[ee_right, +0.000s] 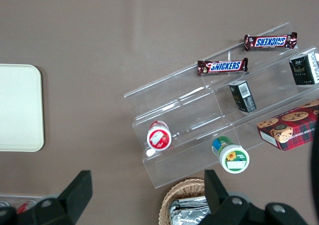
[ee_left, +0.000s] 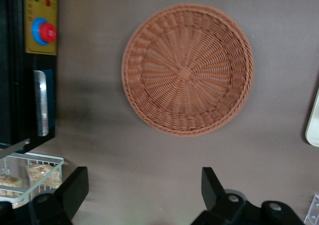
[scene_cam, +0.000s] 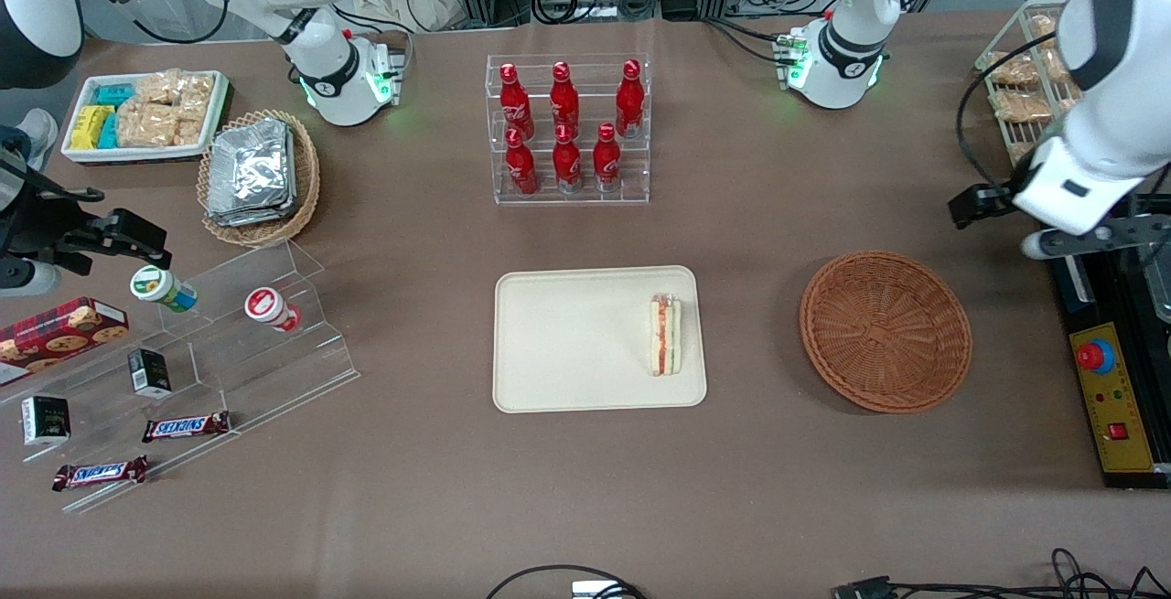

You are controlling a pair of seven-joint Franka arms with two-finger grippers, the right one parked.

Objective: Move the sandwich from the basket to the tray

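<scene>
A brown table is seen from above. The sandwich (scene_cam: 665, 336) lies on the tray (scene_cam: 567, 343), standing on its long edge with the orange and green filling stripes facing up. It sits close to the tray's three o'clock rim, inside it. The basket (scene_cam: 886, 331), at three o'clock from the tray and well apart from it, holds nothing; the wrist camera shows its woven floor (ee_left: 187, 70) bare. Judging by this, the task looks finished.

What could go wrong from here is small. The sandwich is near the rim and balanced on a narrow edge, so a knock to the tray or table could tip it flat or push it against the rim. If the arm swept low toward the tray, it could catch the basket, which is light and would likely slide.

The left arm is raised at the working arm's end of the table, at about two o'clock from the basket, its white forearm angled downward. The gripper (ee_left: 143, 195) hangs high above bare table near the basket, pointing down. Its two dark fingers (ee_left: 75, 187) stand wide apart with nothing between them, and it touches nothing.

Farther from the camera, at twelve o'clock from the tray, a clear rack of red bottles (scene_cam: 567, 128) stands well apart from everything the task involves.
</scene>
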